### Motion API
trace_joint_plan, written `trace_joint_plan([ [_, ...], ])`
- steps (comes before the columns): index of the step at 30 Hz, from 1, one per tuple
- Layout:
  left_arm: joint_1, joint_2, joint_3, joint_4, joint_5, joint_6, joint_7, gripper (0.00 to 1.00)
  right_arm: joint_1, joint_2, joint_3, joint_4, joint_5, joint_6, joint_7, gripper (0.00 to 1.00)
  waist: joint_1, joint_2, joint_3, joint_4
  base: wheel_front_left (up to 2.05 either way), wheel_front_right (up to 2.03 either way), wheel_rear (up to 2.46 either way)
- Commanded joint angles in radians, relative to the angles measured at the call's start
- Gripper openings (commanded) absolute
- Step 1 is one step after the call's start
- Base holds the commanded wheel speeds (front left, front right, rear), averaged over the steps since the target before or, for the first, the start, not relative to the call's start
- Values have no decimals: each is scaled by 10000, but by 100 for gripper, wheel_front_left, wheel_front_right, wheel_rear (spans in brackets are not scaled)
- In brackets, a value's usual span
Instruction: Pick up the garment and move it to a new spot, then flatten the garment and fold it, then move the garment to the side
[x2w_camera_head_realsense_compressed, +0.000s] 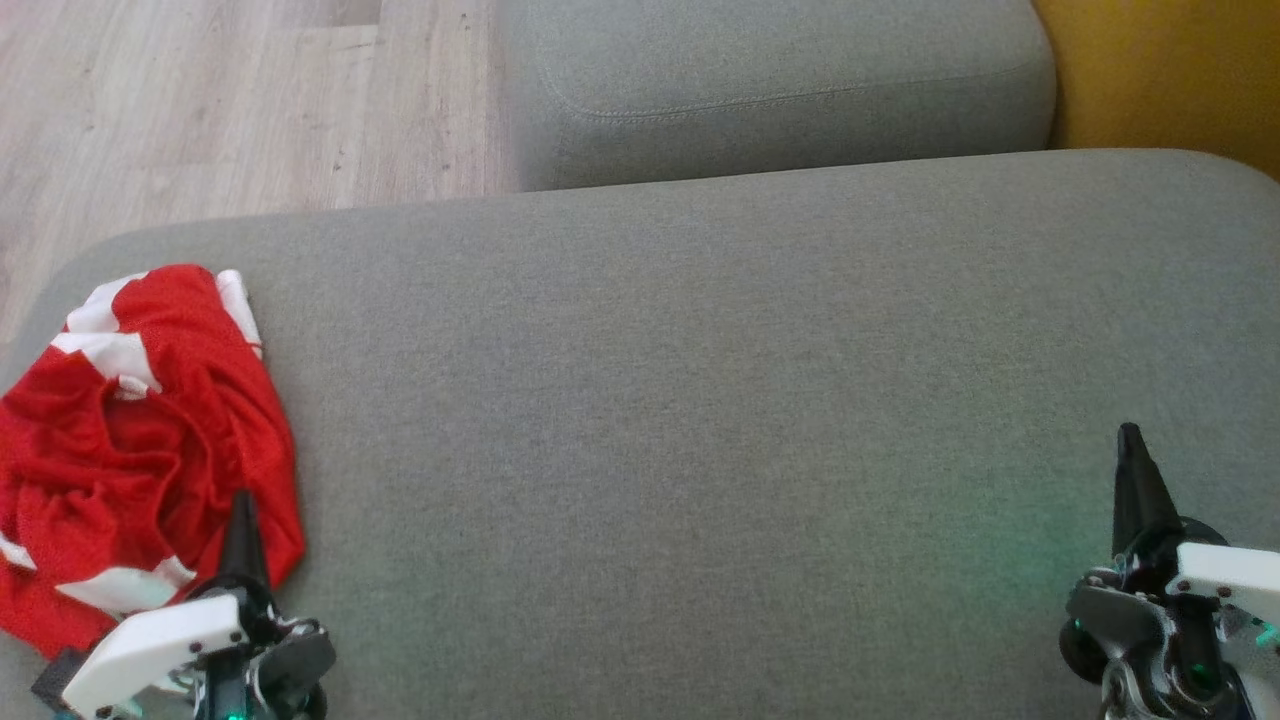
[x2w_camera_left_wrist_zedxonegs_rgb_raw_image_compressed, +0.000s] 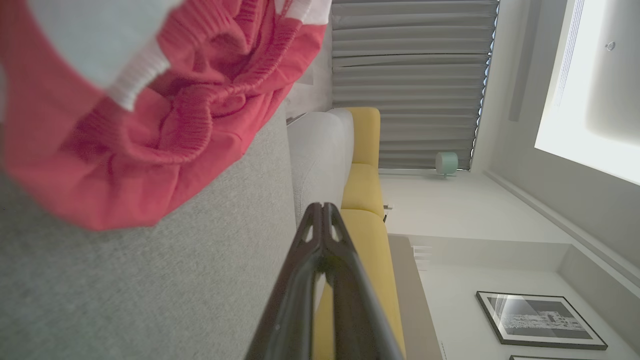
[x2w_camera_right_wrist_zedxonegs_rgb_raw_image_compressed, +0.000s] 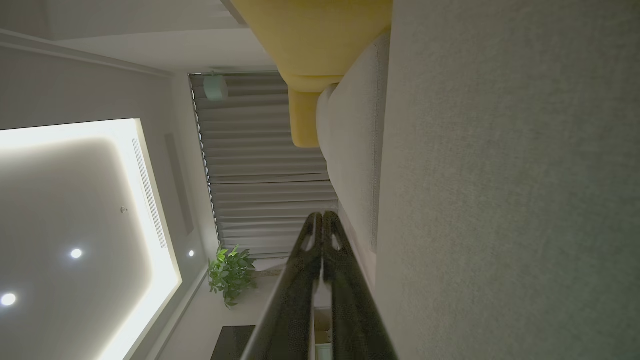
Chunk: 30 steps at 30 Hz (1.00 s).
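Grey woven fabric: a broad sofa seat cushion (x2w_camera_head_realsense_compressed: 700, 400) is taking up most of the head view. A second grey cushion (x2w_camera_head_realsense_compressed: 780, 90) is sitting behind it. Pale wood floor (x2w_camera_head_realsense_compressed: 200, 100) is showing at far left, a yellow cushion (x2w_camera_head_realsense_compressed: 1160, 70) at far right.

Garment (x2w_camera_head_realsense_compressed: 140, 440): red mesh with white bands, lying crumpled in a heap at the seat cushion's left end, close to the rounded edge. In the left wrist view the garment (x2w_camera_left_wrist_zedxonegs_rgb_raw_image_compressed: 165, 125) is bunching up, ribbed hems showing, resting on the grey cloth.

Left gripper (x2w_camera_head_realsense_compressed: 243, 525): hovering at the garment's near right edge, its tip overlapping the red cloth in the head view. In its own wrist view the left gripper (x2w_camera_left_wrist_zedxonegs_rgb_raw_image_compressed: 324, 215) is standing apart from the cloth, jaws pressed together, gripping nothing.

Right gripper (x2w_camera_head_realsense_compressed: 1135, 470): hanging over bare cushion, well apart from the garment. In the right wrist view the right gripper (x2w_camera_right_wrist_zedxonegs_rgb_raw_image_compressed: 322, 222) is showing jaws pressed together, empty.
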Motion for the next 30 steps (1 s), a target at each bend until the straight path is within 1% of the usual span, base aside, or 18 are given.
trace_joint_plan([
  [1,0,0,0,0,0,0,0,100,0,0,0,0,0,0,0,100,0,0,0,0,0,0,0],
  [5,249,-11,-72,528,0,10,-8,100,274,38,25,538,0,0,-3,100,0,0,1,0,0,0,0],
  [13,220,-10,-178,446,417,5,-232,100,204,6,326,499,-272,0,-229,100,0,0,17,6,0,0,0],
  [20,189,-7,-208,231,1223,20,-438,100,119,15,483,446,-1170,-1,-436,100,0,0,19,20,0,0,0],
  [30,166,-3,-410,-114,2486,256,-702,100,39,22,797,274,-2565,-1,-702,100,0,0,18,53,0,0,0],
])
